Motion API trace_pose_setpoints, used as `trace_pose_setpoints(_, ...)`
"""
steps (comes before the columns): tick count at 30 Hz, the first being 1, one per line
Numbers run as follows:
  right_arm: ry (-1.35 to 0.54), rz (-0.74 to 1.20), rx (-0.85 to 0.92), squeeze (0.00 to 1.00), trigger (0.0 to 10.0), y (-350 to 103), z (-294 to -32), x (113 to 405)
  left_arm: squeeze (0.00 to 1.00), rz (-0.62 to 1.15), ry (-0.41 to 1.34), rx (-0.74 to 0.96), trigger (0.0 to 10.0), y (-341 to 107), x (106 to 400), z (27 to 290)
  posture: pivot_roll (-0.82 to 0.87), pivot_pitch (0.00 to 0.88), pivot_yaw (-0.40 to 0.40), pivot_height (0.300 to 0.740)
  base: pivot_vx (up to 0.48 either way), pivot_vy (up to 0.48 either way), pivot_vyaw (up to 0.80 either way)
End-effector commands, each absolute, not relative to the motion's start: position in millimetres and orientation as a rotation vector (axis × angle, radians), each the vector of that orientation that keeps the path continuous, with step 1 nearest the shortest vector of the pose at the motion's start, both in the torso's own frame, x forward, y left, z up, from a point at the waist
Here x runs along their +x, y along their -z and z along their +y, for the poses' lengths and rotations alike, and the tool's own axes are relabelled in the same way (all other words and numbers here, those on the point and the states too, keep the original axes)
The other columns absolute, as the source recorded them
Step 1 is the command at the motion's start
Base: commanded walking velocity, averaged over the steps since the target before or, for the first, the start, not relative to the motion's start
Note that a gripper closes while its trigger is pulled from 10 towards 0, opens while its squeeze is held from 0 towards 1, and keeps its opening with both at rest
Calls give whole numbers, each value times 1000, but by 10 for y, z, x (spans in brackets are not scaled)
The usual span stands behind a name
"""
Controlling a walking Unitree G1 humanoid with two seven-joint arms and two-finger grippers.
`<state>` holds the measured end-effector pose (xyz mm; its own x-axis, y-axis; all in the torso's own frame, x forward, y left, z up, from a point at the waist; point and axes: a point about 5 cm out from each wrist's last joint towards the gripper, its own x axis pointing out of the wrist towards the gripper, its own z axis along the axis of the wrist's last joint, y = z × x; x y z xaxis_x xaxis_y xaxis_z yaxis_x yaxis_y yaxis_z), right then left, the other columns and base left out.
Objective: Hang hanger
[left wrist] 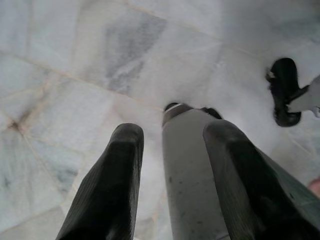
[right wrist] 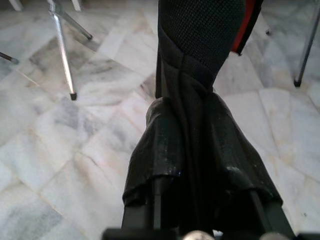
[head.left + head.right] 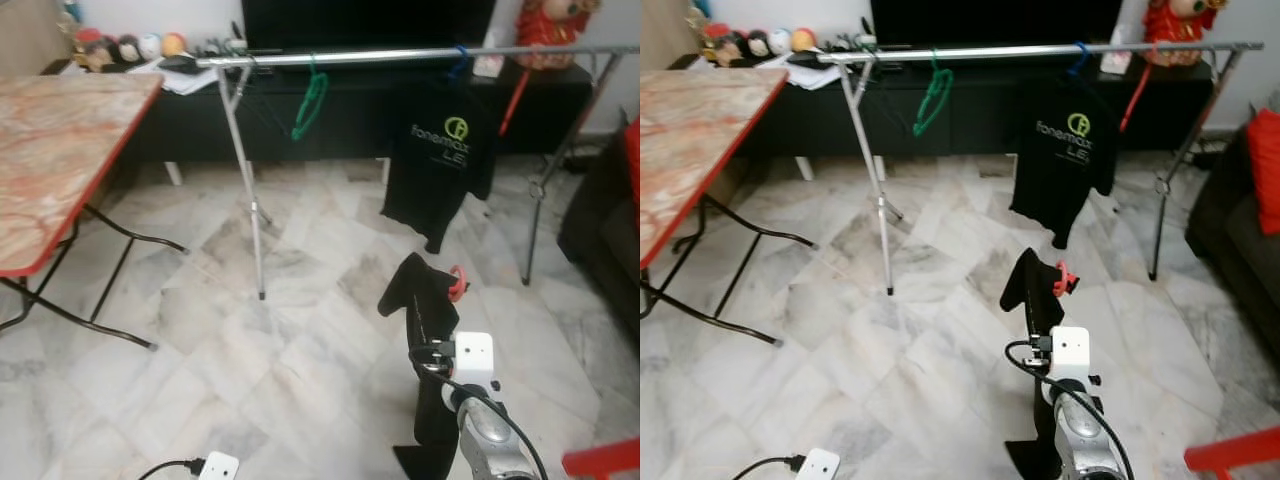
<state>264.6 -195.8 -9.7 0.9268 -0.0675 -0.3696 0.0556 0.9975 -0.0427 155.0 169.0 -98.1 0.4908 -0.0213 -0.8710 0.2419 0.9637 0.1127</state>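
Low in front of the robot, the right gripper (image 2: 190, 165) is closed tight on a black garment (image 3: 425, 330) with a red hanger (image 3: 457, 284) at its top, well below the metal rail (image 3: 420, 56). On that rail hang a green hanger (image 3: 312, 100) and a black T-shirt (image 3: 440, 165), and a folding table (image 3: 60, 160) stands at the left. Over the marble floor (image 1: 75, 75), the left gripper (image 1: 172, 180) hangs with its fingers apart.

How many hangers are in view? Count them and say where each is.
4: a green hanger, a blue hanger carrying the black T-shirt, a red hanger, all on the rail; a red-orange hanger held by the right gripper.
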Motion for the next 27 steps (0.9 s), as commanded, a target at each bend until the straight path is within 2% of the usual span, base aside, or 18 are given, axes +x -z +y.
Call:
trace_pose_setpoints(1, 44, 343, -27, 0, 10000, 40, -1888, 2704, 0, 1103, 153, 245, 10000, 1030, 1416, 1756, -131, 0, -2, 740, 0, 431, 0)
trace_pose_setpoints(11, 46, 342, -28, 0, 10000, 36, -1880, 2710, 0, 1101, 156, 249, 10000, 1028, 1419, 1762, -131, 0, -1, 740, 0, 364, 0)
trace_pose_setpoints(27, 46, 339, -27, 0, 10000, 34, -1870, 2707, 0, 1094, 173, 257, 10000, 1027, 1415, 1763, -127, 0, 0, 740, 0, 0, 0)
